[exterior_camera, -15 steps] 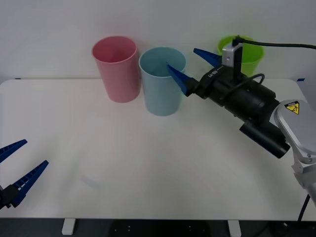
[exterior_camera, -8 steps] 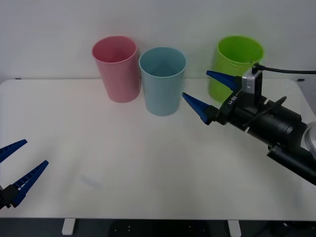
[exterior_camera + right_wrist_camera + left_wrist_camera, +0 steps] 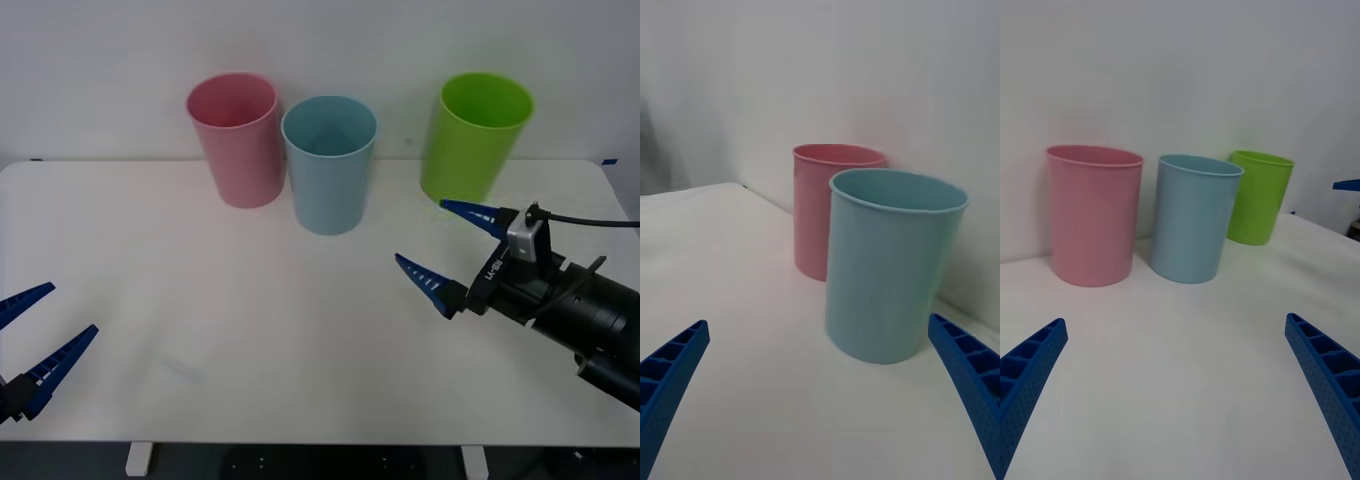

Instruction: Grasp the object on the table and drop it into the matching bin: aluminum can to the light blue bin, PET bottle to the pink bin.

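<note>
Your right gripper [image 3: 452, 250] is spread, holding nothing, high over the table [image 3: 250, 330], near the green bin [image 3: 474, 137]. Left gripper [image 3: 30, 335] spread, parked. Blue bin [image 3: 329, 164] and pink bin [image 3: 237, 138] upright, 2 side by side.

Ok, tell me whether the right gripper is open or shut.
Open. The right gripper holds nothing: its two blue fingers are spread wide over the table, short of the light blue bin.
</note>
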